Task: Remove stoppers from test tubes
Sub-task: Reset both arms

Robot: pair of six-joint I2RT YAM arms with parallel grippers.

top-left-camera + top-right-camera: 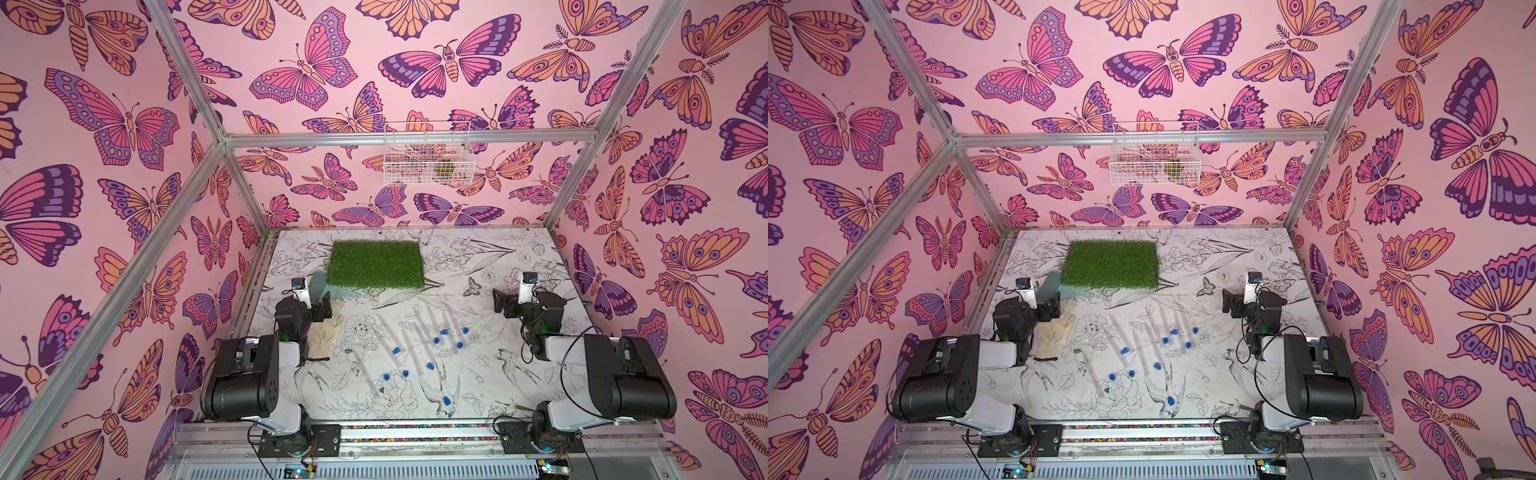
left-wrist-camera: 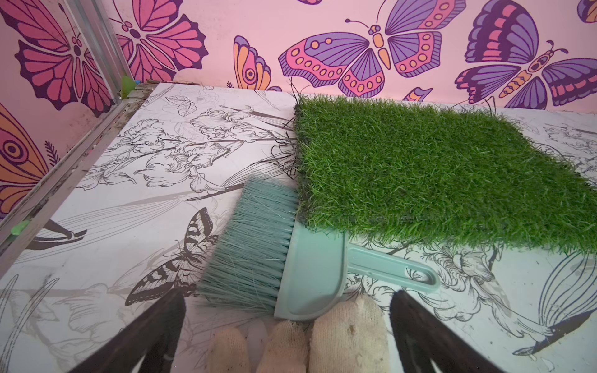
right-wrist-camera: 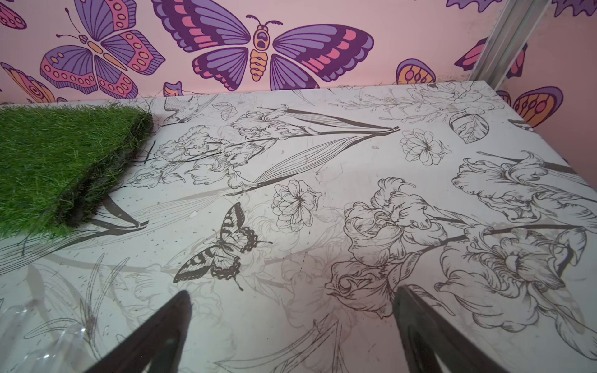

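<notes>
Several clear test tubes [image 1: 386, 332] lie scattered on the flower-printed table [image 1: 498, 257], between the two arms in both top views. Blue stoppers lie loose among the tubes; one more stopper [image 1: 1170, 401] lies nearest the front edge. My left gripper [image 1: 324, 306] hovers open over the left side, above a glove, well left of the tubes. My right gripper [image 1: 500, 305] hovers open over bare table, right of the tubes. In the wrist views both the left gripper [image 2: 289, 293] and the right gripper [image 3: 294, 290] hold nothing. Rounded tube ends [image 3: 48, 339] show at the right wrist view's edge.
A green grass mat [image 1: 376, 264] lies at the back. A teal hand brush [image 2: 290, 258] rests against its left edge, and a cream knit glove [image 2: 349, 332] lies just under my left gripper. A white wire basket [image 1: 428, 153] hangs on the back wall.
</notes>
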